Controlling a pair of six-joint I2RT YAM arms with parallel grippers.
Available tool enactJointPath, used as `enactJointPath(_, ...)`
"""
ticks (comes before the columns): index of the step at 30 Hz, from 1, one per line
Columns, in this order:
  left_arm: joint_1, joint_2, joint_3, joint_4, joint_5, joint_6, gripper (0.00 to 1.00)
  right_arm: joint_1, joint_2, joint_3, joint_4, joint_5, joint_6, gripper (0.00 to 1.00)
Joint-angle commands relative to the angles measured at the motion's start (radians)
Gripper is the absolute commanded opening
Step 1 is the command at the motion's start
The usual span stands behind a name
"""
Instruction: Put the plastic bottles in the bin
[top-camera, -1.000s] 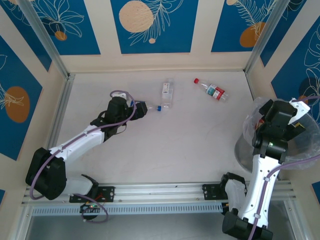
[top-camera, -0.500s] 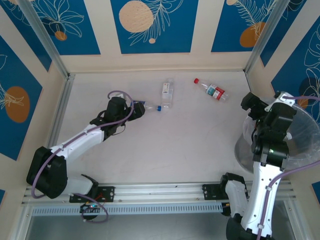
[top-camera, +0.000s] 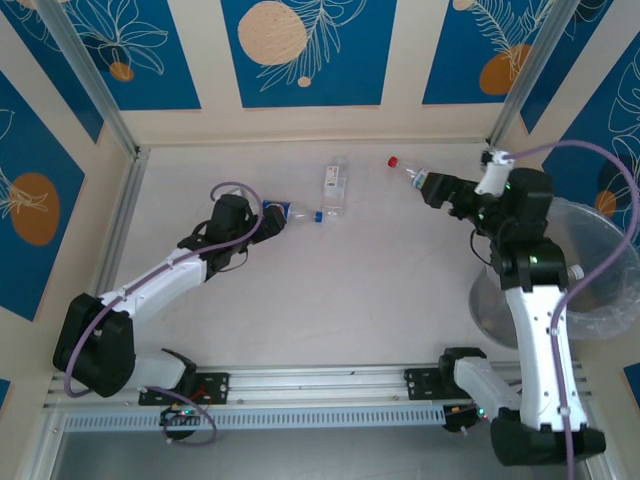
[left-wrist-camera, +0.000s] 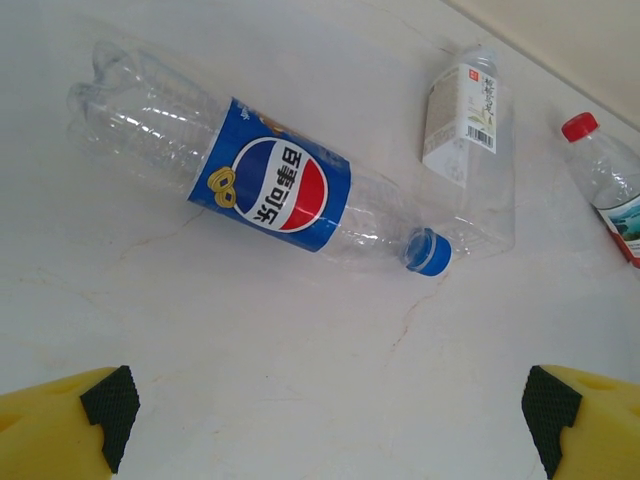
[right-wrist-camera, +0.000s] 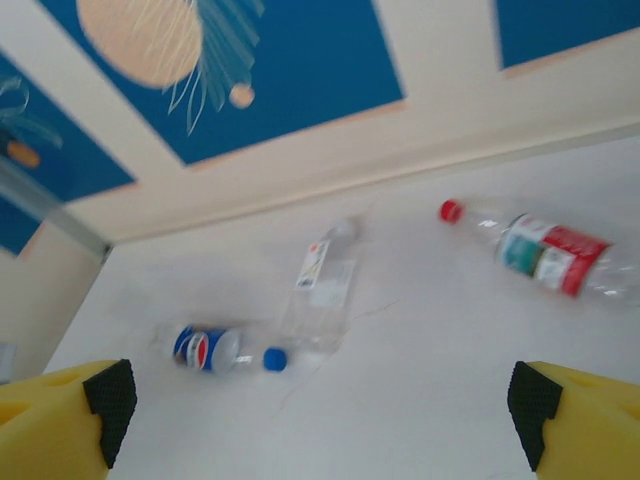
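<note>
Spread wide with nothing between the fingers (left-wrist-camera: 50, 425): left gripper (left-wrist-camera: 330, 420) and right gripper (right-wrist-camera: 325, 405) alike. Just ahead of the left fingers, nearer that arm: blue-labelled bottle (left-wrist-camera: 270, 190), thin clear ribbed plastic, on its side, long axis slanting across the gap, blue cap (left-wrist-camera: 430, 252) close against a squarish white-labelled bottle (left-wrist-camera: 470, 140). Ahead-right of the right fingers: red-capped bottle (right-wrist-camera: 545, 255), lying crosswise. Behind the right arm, well apart from all three: bin (top-camera: 600, 212).

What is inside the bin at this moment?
The bin shows its crinkly translucent liner; a bottle's white-capped end can be made out in it, beside the right arm. The right arm covers its left side, so anything lying there is hidden.
</note>
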Motion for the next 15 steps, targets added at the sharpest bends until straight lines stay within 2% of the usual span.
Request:
enactJointPath(1,0.016,0.007,-0.013,-0.015,-0.018,-0.020,1.00,0.095,0.111,0.044,-0.012,0.020,-0.050,0.98)
enactJointPath(6,0.022,0.006,-0.025,-0.012,-0.024,-0.026,1.00,0.191,0.387,0.169,-0.052,0.080,-0.114,0.99)
enactJointPath(9,0.029,0.001,-0.031,-0.014,-0.032,-0.026,1.00,0.224,0.597,0.313,-0.125,0.190,-0.131,0.99)
enactJointPath(13,0.044,-0.008,-0.036,-0.021,-0.046,-0.018,1.00,0.208,0.859,0.504,-0.187,0.305,-0.151,1.00)
enactJointPath(15,0.053,-0.011,-0.038,-0.026,-0.052,-0.014,1.00,0.186,0.973,0.604,-0.212,0.324,-0.185,1.00)
